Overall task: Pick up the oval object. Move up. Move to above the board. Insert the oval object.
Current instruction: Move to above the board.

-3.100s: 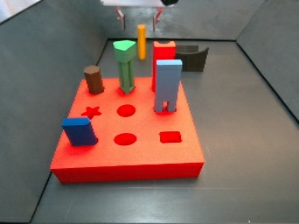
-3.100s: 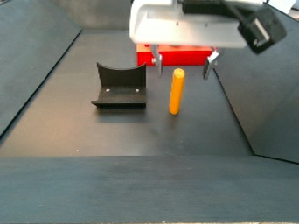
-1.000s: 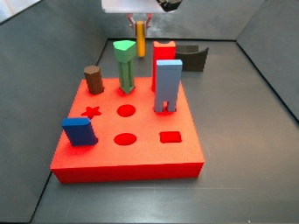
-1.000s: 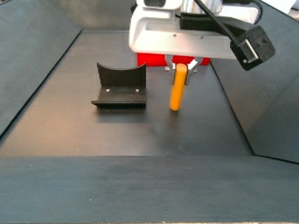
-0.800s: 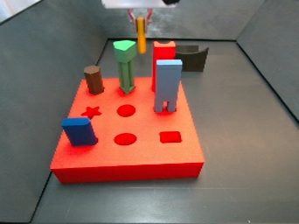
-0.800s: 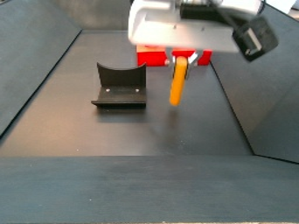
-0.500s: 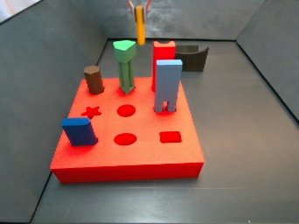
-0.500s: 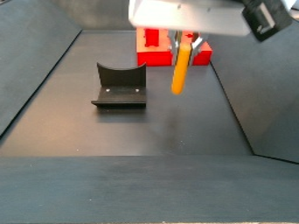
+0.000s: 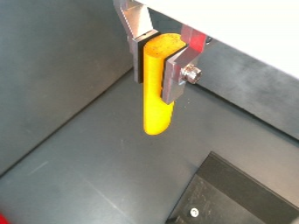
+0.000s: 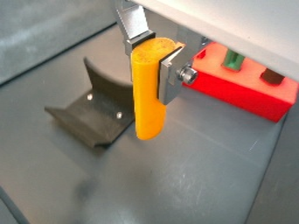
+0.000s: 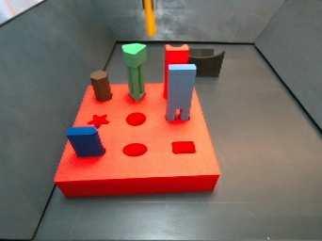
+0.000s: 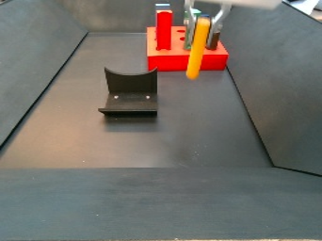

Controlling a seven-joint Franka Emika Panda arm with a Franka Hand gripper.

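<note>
The oval object (image 9: pixel 156 109) is a tall orange-yellow peg. It hangs upright in my gripper (image 9: pixel 158 68), whose silver fingers are shut on its upper part in both wrist views (image 10: pixel 152 63). The peg (image 12: pixel 197 55) is lifted clear of the dark floor. In a side view most of its length shows at the top edge, behind the board, with the fingertips just in frame. The board (image 11: pixel 157 162) is a large red block with star, round and square holes. In a side view it lies beyond the peg (image 12: pixel 170 62).
On the board stand a green pointed peg (image 11: pixel 134 71), a brown cylinder (image 11: pixel 101 87), a tall blue piece (image 11: pixel 182 91), a short blue block (image 11: pixel 86 141) and a red piece (image 11: pixel 176 56). The fixture (image 12: pixel 127 92) stands on the floor beside the peg (image 10: pixel 93 114).
The gripper closed on the oval peg and has risen with it. The peg has left the floor and now hangs higher, with the gripper body mostly out of the side frames.
</note>
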